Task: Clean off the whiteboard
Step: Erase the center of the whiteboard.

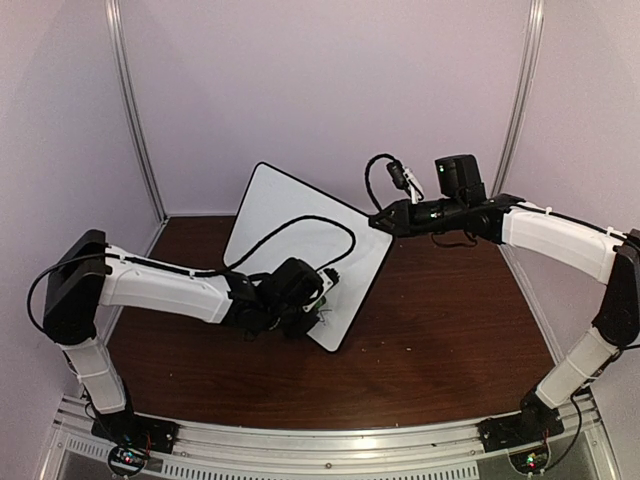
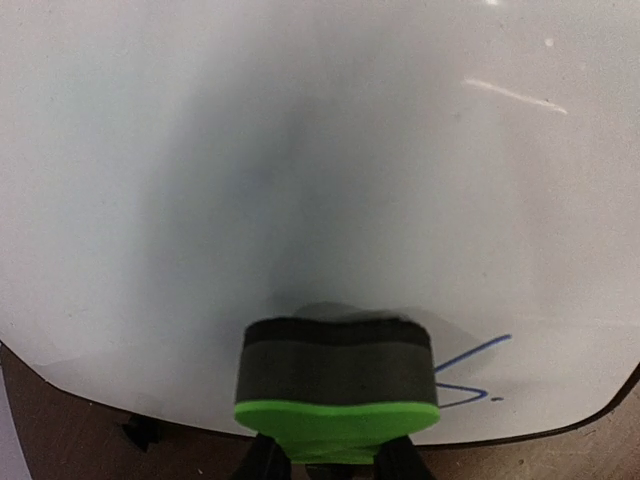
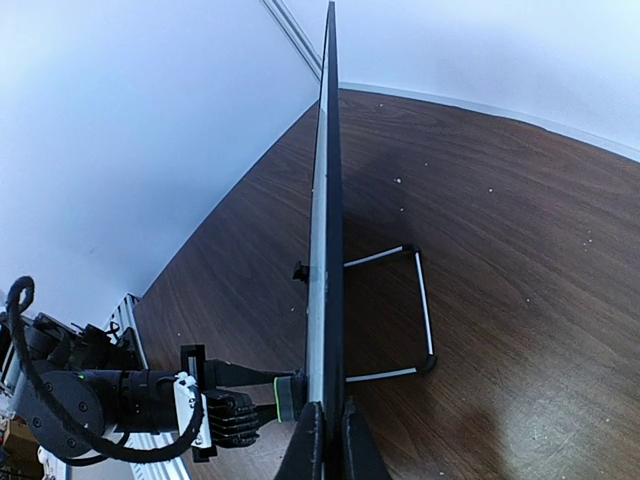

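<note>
Green-backed black foam eraser block (image 2: 337, 385): pinched by its green back in the left gripper (image 1: 322, 287), whose fingers are narrowed onto it. The dark face is pressed flat against the board.
Left gripper's place: on the near-left side of the board, low on its writing face.
Large white rectangular whiteboard with a thin black frame (image 1: 290, 215): stands close to upright mid-table and set slantwise. Its lower edge runs from the left toward the near right.
Blue pen strokes (image 2: 470, 372): the only writing in the left wrist view. They sit just right of the eraser, low on the face near the bottom edge.
Coming move, as a judgement: a short sideways sweep to the right along that lower edge. The left arm is the one placed for it.
Right gripper (image 1: 380, 222): closed on the whiteboard's upper right edge with a finger on each face, steadying it.
Thin wire stand (image 3: 415, 310): behind the whiteboard on its right side, propping it.
Dark brown wooden table (image 1: 450, 330): carries board and stand.
In the way: nothing lies between the eraser and the strokes. Too hard a push might tip the board backward.
</note>
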Robot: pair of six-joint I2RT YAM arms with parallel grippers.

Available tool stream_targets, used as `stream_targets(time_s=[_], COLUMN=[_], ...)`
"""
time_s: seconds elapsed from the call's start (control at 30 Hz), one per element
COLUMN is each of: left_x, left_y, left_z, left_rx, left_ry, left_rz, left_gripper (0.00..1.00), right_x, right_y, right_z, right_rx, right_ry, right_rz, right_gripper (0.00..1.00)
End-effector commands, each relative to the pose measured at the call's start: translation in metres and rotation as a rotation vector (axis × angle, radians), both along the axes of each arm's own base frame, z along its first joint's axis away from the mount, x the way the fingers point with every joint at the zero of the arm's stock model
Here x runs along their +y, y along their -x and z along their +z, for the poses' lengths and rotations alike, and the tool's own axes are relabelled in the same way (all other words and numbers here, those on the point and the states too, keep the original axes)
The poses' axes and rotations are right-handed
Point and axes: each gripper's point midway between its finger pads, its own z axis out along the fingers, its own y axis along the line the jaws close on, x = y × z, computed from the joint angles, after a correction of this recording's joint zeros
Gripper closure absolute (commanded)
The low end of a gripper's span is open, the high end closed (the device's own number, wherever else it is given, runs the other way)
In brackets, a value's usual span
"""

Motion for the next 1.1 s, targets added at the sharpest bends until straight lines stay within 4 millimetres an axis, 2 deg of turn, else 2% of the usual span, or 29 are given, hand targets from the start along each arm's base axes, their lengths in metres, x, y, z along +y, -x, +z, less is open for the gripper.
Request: stream_targets(time_s=[0.0, 0.17, 0.27, 0.37, 0.5, 0.87, 0.97, 1.07], left_x=[-0.013, 0.049, 0.070, 0.079, 0.065, -0.006, -0.015, -0.013], left_y=[-0.021, -0.062, -0.074, -0.079, -0.072, -0.020, -0.012, -0.014], left_z=[0.008, 0.020, 0.027, 0.027, 0.012, -0.010, -0.013, -0.012], left_rx=[-0.038, -0.082, -0.106, -0.127, -0.067, -0.039, -0.012, -0.030], left_ry=[0.134, 0.093, 0.066, 0.010, 0.027, 0.029, 0.073, 0.078], left_rz=[0.069, 0.285, 0.334, 0.347, 0.288, 0.045, 0.016, 0.033], left_gripper=[1.00, 1.00, 1.00, 1.00, 1.00, 1.00, 1.00, 1.00], right_x=[0.026, 0.026, 0.026, 0.027, 0.027, 0.027, 0.027, 0.028], right_y=[0.039, 0.040, 0.041, 0.042, 0.041, 0.041, 0.041, 0.042], right_z=[-0.010, -0.009, -0.008, -0.009, -0.008, -0.010, -0.010, -0.012], right_rx=[0.049, 0.045, 0.044, 0.045, 0.042, 0.047, 0.046, 0.050], right_ry=[-0.004, -0.004, -0.006, -0.005, -0.007, -0.005, -0.005, -0.003], right_rz=[0.190, 0.191, 0.191, 0.194, 0.192, 0.192, 0.192, 0.192], right_gripper=[1.00, 1.00, 1.00, 1.00, 1.00, 1.00, 1.00, 1.00])
